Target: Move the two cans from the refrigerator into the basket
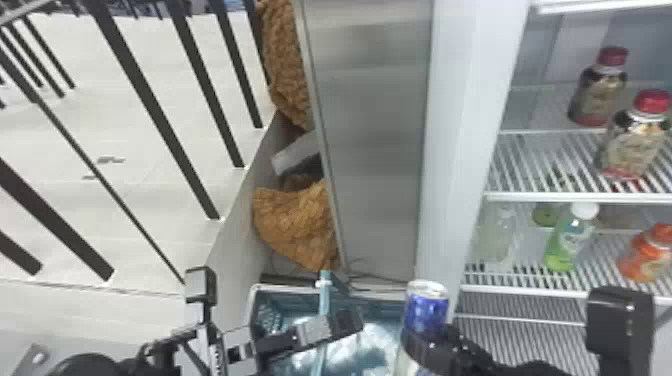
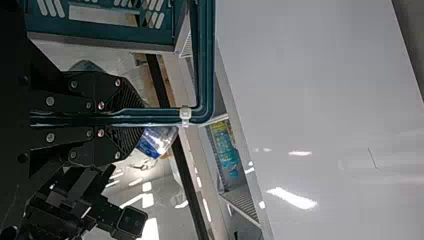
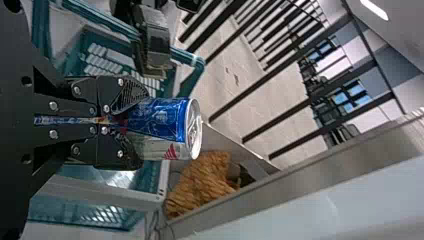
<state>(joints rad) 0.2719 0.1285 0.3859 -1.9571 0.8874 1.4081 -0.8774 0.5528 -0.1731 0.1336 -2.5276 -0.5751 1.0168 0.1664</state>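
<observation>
One can (image 1: 426,309) in right claw (image 1: 435,342)

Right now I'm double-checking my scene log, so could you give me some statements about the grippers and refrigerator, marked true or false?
The right gripper holds a blue-and-silver can. True.
The left gripper is empty. False: the left gripper grips the basket handle.
The green bottle in the refrigerator has a white cap. True.
The orange bottle stands above the red-capped bottles. False: the orange bottle is on a lower shelf.
</observation>
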